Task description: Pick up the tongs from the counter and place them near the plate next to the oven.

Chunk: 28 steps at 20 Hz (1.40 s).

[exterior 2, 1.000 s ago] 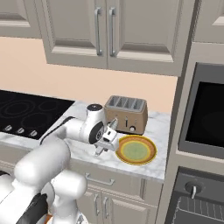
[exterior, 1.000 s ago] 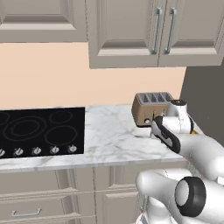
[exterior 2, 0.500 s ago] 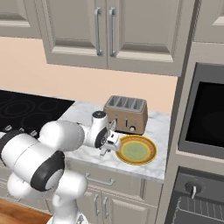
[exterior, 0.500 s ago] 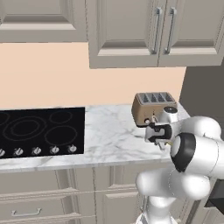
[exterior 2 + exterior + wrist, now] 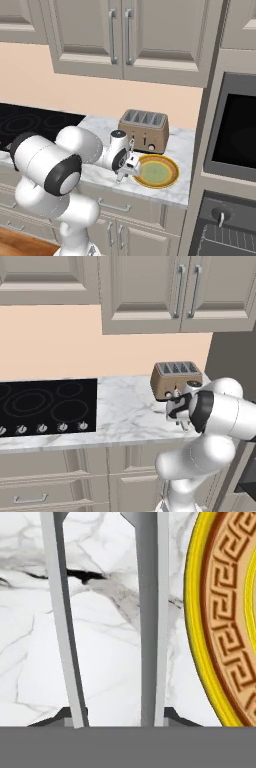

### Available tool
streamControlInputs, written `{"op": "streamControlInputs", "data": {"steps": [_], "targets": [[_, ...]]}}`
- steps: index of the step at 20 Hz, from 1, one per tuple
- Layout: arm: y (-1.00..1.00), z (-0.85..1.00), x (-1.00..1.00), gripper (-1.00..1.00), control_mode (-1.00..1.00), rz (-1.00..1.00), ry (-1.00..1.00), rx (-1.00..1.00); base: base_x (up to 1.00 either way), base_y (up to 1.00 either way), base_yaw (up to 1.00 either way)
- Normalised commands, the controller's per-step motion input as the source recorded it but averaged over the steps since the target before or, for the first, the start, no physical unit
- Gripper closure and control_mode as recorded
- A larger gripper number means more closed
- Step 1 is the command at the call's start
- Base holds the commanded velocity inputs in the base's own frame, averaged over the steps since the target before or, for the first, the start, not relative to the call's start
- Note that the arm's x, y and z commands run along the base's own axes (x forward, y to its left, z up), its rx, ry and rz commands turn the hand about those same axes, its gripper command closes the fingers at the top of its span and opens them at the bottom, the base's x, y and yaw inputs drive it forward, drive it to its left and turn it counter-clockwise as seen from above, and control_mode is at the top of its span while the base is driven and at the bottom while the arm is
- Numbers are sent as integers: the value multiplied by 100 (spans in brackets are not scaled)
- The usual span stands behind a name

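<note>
We see the claw (image 5: 131,165) low over the bench (image 5: 95,175), just left of the plate (image 5: 156,171), with its jaws well apart, one on each side of the tongs (image 5: 107,617). In the hand view the tongs' two grey arms run up from between the finger tips, spread apart over the white marble with its grey veins, and the right arm lies close beside the plate's yellow rim (image 5: 200,637) without clearly touching it; we cannot tell whether the tongs rest on the bench or hang just above it. The plate carries a brown key-pattern band inside the rim, and we find no writing or brand on it. The toaster (image 5: 145,130) stands behind the claw and plate, near the wall, with no label we can read. From the left base view the claw (image 5: 179,415) sits in front of the toaster (image 5: 176,379), well right of the black cooktop (image 5: 47,406). The oven (image 5: 232,132) stands at the bench's right end, beside the plate.
</note>
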Motion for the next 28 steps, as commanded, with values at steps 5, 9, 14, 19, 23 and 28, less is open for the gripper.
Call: {"op": "streamControlInputs", "data": {"steps": [5, 9, 14, 19, 23, 28], "targets": [[0, -37, 8, -100, -100, 0, 0, -2, 0, 0, 0], [0, -4, -1, -100, -100, 0, -7, -1, 0, 0, 0], [-1, 36, -10, -100, -100, 0, -29, 3, 0, 0, 0], [0, 96, -43, -100, -100, 2, -39, 5, 0, 0, 0], [0, 100, -80, -100, -100, 9, -30, 0, 0, 0, 0], [0, 97, -100, -100, -100, 9, -24, -3, 0, 0, 0]]}}
